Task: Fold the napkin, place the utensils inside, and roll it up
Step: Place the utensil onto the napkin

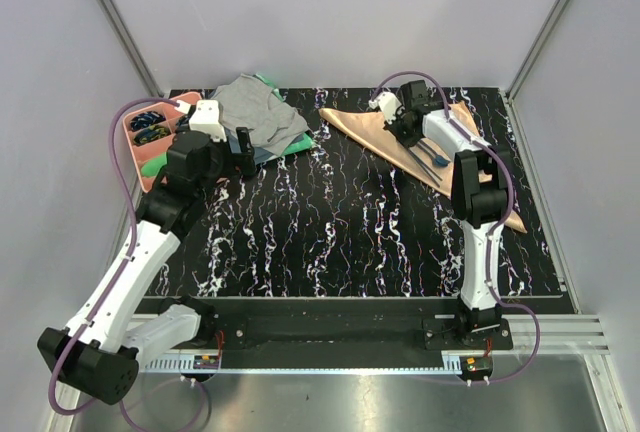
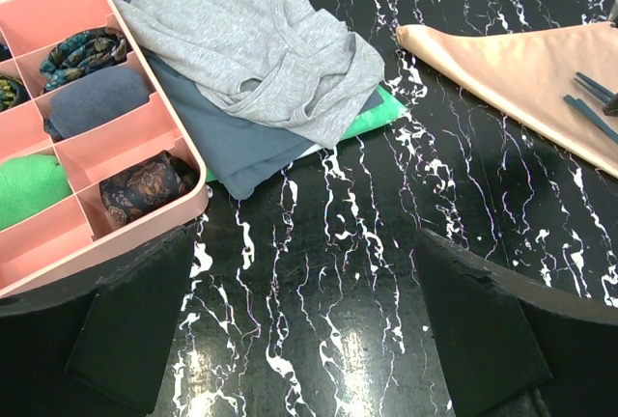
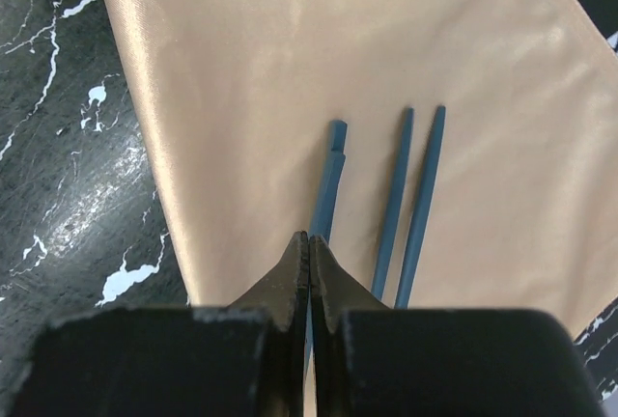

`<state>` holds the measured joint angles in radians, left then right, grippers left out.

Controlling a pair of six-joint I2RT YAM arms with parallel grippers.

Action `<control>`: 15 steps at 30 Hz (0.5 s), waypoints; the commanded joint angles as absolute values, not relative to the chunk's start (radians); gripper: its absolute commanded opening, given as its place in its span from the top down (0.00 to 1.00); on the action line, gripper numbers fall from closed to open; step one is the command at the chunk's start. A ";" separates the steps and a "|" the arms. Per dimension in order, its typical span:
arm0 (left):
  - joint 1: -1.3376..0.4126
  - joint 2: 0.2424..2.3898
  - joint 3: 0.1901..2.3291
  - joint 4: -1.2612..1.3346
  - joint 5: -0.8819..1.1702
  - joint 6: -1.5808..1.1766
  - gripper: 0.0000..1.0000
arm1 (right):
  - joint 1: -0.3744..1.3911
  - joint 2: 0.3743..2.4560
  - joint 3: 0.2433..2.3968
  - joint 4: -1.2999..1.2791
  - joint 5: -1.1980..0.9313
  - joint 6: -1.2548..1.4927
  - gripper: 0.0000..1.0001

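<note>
The peach-orange napkin (image 1: 368, 130) lies folded into a long triangle at the back right of the table, also seen in the left wrist view (image 2: 521, 69) and right wrist view (image 3: 241, 69). Four dark blue utensils (image 1: 433, 159) lie on it (image 3: 396, 195), two of them stacked at the left. My right gripper (image 3: 309, 240) is shut just above the napkin, its tips over the leftmost utensils, toward their far end; I cannot tell whether they touch them. My left gripper (image 2: 309, 340) is open over bare table by the cloth pile, nothing between its fingers.
A pink compartment tray (image 1: 133, 142) with small rolled items sits at the back left (image 2: 126, 137). Beside it a crumpled grey cloth (image 2: 251, 41) lies on darker and green cloths (image 2: 381, 118). The black marbled tabletop (image 1: 330, 222) spans the middle.
</note>
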<state>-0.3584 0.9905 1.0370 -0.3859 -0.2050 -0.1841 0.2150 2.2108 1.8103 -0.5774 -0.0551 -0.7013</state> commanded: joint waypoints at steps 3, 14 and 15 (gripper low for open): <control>-0.353 0.999 1.045 -0.331 -0.186 -0.179 0.01 | 0.216 2.238 1.881 -0.581 -0.095 -0.730 1.00; -0.353 1.008 1.045 -0.331 -0.172 -0.186 0.01 | 0.213 2.220 1.812 -0.554 -0.006 -0.631 0.95; -0.353 1.009 1.045 -0.330 -0.173 -0.186 0.01 | 0.215 2.215 1.803 -0.549 -0.005 -0.621 0.94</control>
<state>-0.3576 1.0054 1.0370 -0.3862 -0.1944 -0.1844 0.2150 2.2448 1.8282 -0.5690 -0.0345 -0.6697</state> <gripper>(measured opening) 0.987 0.046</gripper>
